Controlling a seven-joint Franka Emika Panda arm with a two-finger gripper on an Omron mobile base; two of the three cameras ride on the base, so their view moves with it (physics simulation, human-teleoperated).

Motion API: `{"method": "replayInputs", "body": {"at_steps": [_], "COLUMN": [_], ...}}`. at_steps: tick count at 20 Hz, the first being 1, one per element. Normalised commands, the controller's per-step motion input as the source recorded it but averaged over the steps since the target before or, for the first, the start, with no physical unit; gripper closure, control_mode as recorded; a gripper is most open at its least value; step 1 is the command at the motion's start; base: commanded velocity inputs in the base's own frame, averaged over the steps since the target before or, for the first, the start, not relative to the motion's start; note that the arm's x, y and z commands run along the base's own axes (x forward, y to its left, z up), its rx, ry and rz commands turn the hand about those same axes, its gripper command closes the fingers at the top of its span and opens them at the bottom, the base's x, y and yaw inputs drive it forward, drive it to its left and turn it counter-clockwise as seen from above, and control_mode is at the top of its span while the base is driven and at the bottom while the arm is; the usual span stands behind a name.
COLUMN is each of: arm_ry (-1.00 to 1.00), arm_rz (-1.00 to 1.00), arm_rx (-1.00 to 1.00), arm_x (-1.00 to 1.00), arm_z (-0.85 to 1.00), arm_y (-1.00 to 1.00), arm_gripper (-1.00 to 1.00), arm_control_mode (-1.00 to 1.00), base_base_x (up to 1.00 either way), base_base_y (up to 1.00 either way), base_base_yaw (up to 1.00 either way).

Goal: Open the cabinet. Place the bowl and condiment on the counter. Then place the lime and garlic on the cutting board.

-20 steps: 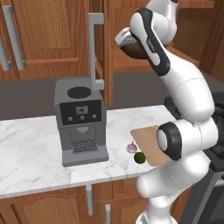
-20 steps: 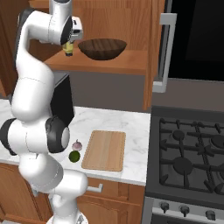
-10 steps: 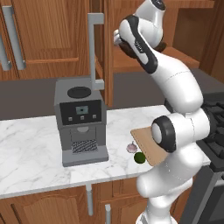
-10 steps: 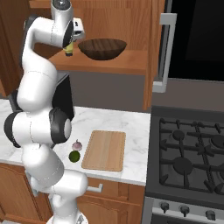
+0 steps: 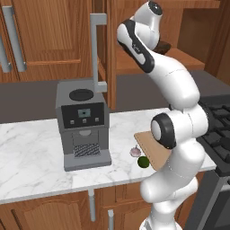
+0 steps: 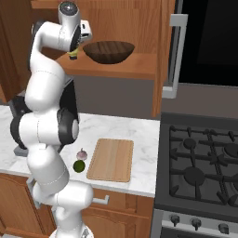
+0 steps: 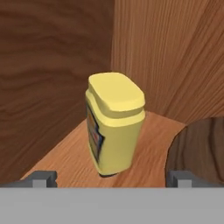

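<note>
Left base view: the cabinet (image 5: 112, 49) stood open, its door edge and long grey bar handle (image 5: 96, 51) facing the camera. The arm reached up into the cabinet, and the dark bowl (image 5: 162, 46) showed as a sliver behind the wrist. On the tabletop (image 5: 31, 157) stood one coffee machine (image 5: 82, 123). One garlic (image 5: 134, 152) and one lime (image 5: 143, 161) lay just beside the near left edge of the cutting board (image 5: 150, 146), most of which the arm hid.

Right base view: the whole cutting board (image 6: 111, 159) was seen, bare, between the garlic (image 6: 82, 153) and lime (image 6: 79, 166) and the gas hob (image 6: 202, 162). One bowl (image 6: 109, 51) sat upright on the cabinet shelf (image 6: 125, 69), with open shelf to its right. The condiment (image 6: 73, 55) showed just under the hand, left of the bowl.

Hand view: the tool (image 7: 113, 177) had its jaws spread wide, gripping nothing. The condiment (image 7: 113, 124) stood between the tips' lines, yellow, in the shelf's corner. The bowl's rim (image 7: 199, 153) lay near, apart from the bottle.
</note>
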Motion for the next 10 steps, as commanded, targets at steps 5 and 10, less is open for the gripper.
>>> {"method": "replayInputs", "body": {"at_steps": [5,10], "arm_ry": [-0.04,-0.02], "arm_rz": [0.0,0.0], "arm_rx": [0.0,0.0], "arm_x": [0.19,0.15], "arm_z": [-0.04,-0.08], "arm_y": [0.05,0.11], "arm_gripper": [-1.0,-1.0], "arm_control_mode": [-1.0,-1.0], "base_base_x": [0.0,0.0], "base_base_y": [0.0,0.0], "base_base_yaw": [0.0,0.0]}}
